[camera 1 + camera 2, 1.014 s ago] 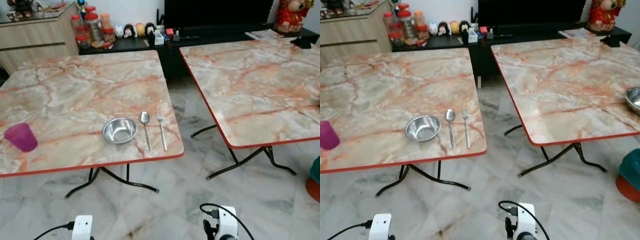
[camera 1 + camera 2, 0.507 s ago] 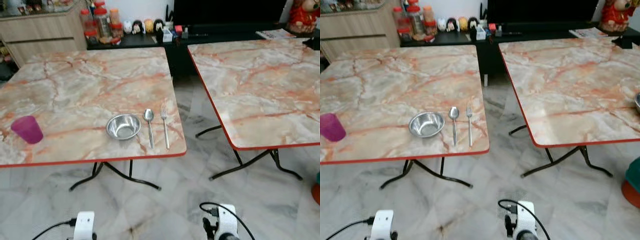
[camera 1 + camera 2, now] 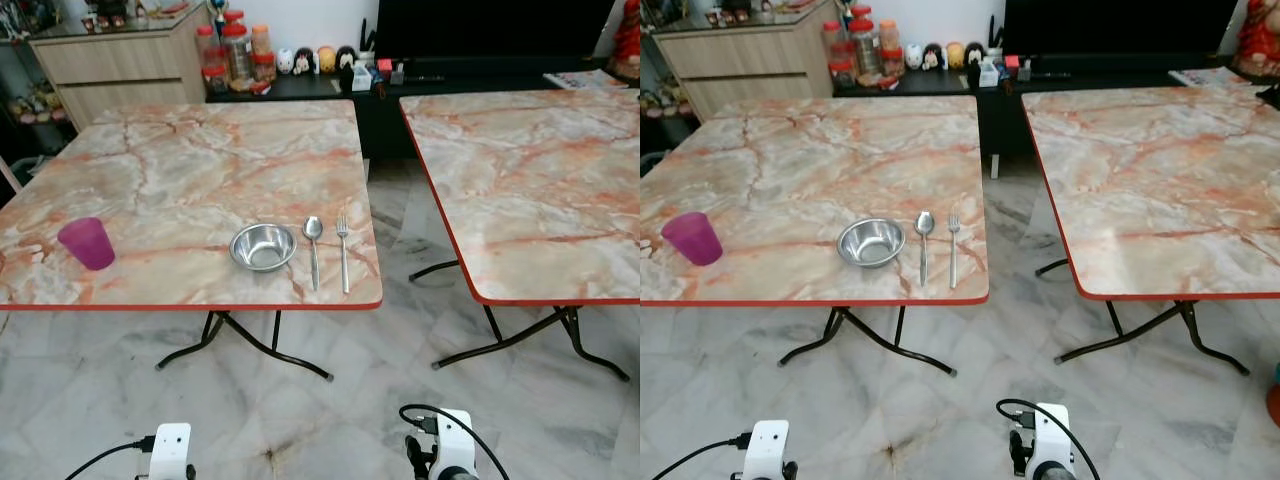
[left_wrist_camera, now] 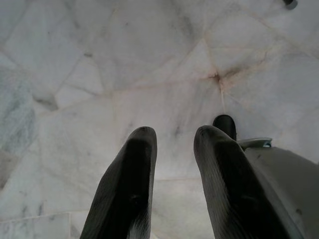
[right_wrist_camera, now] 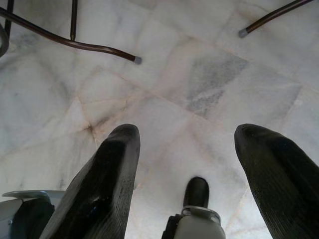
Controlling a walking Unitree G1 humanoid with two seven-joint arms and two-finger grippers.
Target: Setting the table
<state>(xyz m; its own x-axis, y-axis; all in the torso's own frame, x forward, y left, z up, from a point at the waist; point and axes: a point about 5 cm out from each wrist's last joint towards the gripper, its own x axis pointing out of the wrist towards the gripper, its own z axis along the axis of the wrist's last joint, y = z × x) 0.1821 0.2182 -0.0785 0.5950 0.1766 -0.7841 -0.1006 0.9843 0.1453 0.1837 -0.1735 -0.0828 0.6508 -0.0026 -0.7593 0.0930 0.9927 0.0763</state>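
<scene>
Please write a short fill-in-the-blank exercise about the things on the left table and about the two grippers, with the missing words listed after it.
1. On the left table, the spoon lies between the steel bowl and the ____.
2. The cup near that table's left edge is ____ in colour.
3. The right gripper hangs over the marble floor, its fingers ____.
4. The left gripper holds ____.

Missing words: fork; purple; open; nothing

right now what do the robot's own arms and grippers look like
Each gripper has two long, matte black, ribbed fingers: left gripper, right gripper. From the head camera, the wrists end in white blocky housings with small dark ports, each with a black cable looping off it.
</scene>
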